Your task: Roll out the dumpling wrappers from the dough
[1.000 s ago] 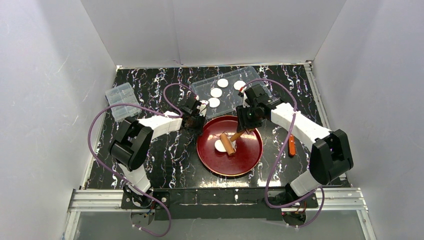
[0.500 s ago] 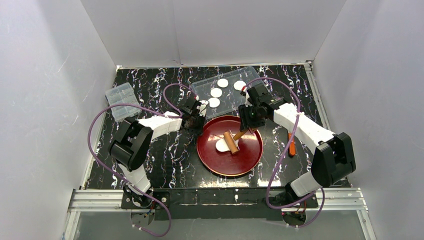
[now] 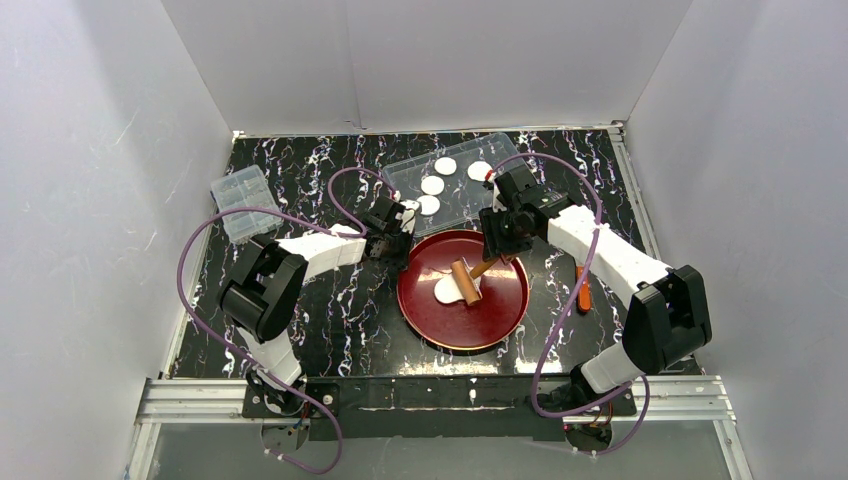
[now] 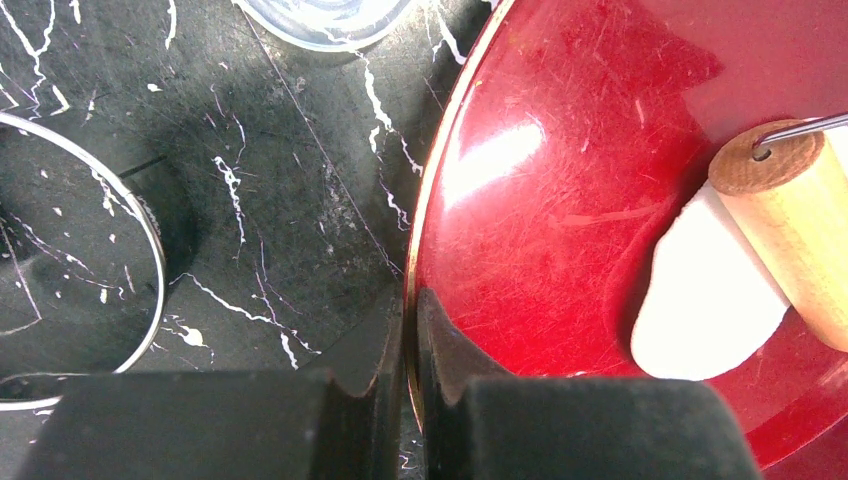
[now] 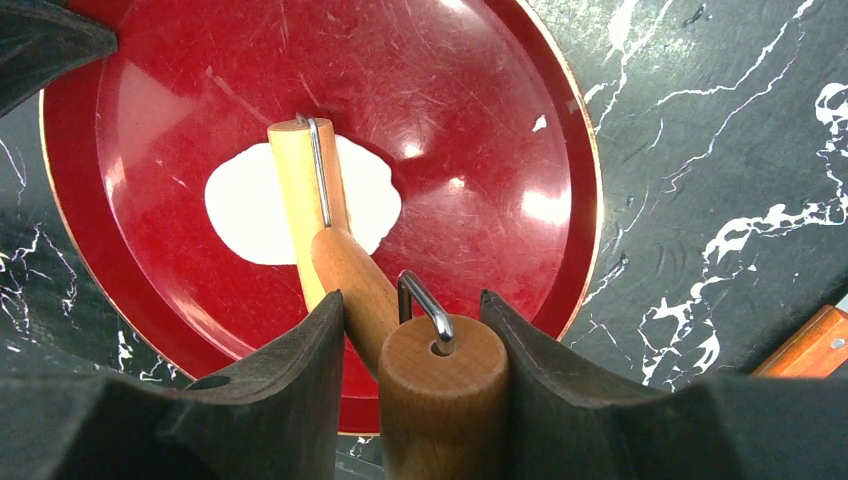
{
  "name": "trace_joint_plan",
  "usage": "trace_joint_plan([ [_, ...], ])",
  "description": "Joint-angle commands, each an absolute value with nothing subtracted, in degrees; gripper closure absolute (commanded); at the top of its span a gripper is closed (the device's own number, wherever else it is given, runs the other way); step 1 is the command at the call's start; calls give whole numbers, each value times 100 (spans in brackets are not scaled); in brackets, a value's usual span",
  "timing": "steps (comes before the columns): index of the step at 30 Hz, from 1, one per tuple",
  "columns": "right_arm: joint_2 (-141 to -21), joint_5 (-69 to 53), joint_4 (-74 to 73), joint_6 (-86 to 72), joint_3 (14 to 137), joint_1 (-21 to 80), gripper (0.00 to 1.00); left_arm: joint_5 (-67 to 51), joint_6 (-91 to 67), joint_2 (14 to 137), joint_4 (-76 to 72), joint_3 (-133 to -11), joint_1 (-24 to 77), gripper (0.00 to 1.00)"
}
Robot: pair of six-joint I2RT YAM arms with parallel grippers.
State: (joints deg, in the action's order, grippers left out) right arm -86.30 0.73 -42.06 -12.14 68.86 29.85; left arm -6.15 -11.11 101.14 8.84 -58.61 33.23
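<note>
A flattened white piece of dough [image 3: 444, 291] [image 5: 248, 212] [image 4: 700, 305] lies in the red plate [image 3: 500, 322] [image 5: 480, 110] [image 4: 560, 190]. The barrel of a wooden roller [image 3: 463, 282] [image 5: 303, 190] [image 4: 795, 225] rests across the dough. My right gripper [image 3: 497, 250] [image 5: 412, 300] is shut on the roller's handle above the plate's far right side. My left gripper [image 3: 398, 245] [image 4: 410, 325] is shut on the plate's left rim, one finger inside and one outside. Several round dumpling wrappers [image 3: 432, 185] lie in a clear tray [image 3: 400, 178] behind the plate.
A clear plastic box [image 3: 243, 203] stands at the far left. An orange-handled tool [image 3: 583, 290] [image 5: 812, 345] lies right of the plate. A metal ring [image 4: 157, 250] sits on the black marbled table left of my left gripper. White walls enclose the table.
The roller has moved a little to the right across the dough, and the dough looks wider. The plate has shifted slightly right. Both grips are unchanged.
</note>
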Motion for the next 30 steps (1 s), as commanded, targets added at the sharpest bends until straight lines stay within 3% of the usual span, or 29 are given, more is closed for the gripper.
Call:
trace_joint_plan([
  [1, -8810, 2385, -4919, -453, 6846, 2722, 99, -163, -783, 10178, 1405, -5660, 3311, 100],
  [17, -8795, 2273, -4984, -507, 6889, 2750, 99, -166, -791, 10200, 1401, -5661, 3313, 100],
  [24, -8491, 219, -4464, -574, 6858, 2979, 99, -191, -818, 10218, 1373, -5659, 3313, 100],
  [30, -8258, 230, -4743, -756, 7148, 3033, 99, -196, -818, 10211, 1363, -5658, 3313, 100],
])
